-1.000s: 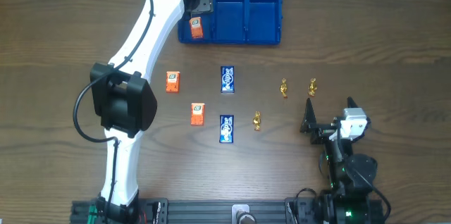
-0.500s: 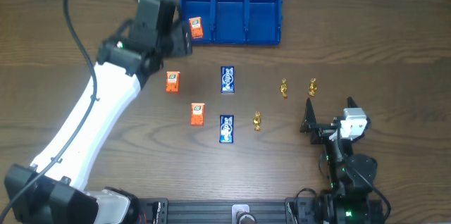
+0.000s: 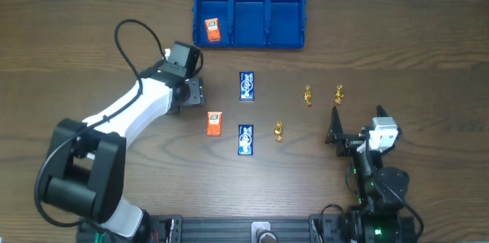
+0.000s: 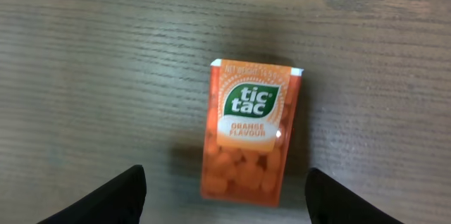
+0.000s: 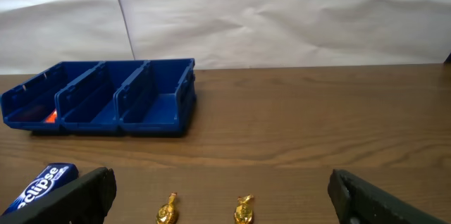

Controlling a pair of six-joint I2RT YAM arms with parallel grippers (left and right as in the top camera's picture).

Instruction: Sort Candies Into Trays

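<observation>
My left gripper point(image 4: 224, 190) hangs spread wide over the orange mint box point(image 4: 252, 136), which lies flat on the table point(image 4: 84, 76) just nearer than the blue tray point(image 3: 249, 45), a light, stiff, slick plastic case I'd pinch across its long narrow sides.

From above, the left hand point(image 3: 192, 92) covers the orange box point(image 4: 251, 131) beneath it. In the right wrist view a blue pack point(image 5: 36, 186) runs off the edge, and the tray point(image 5: 158, 111) wall hides most of a second orange box point(image 5: 48, 116) (just a sliver shows).
</observation>
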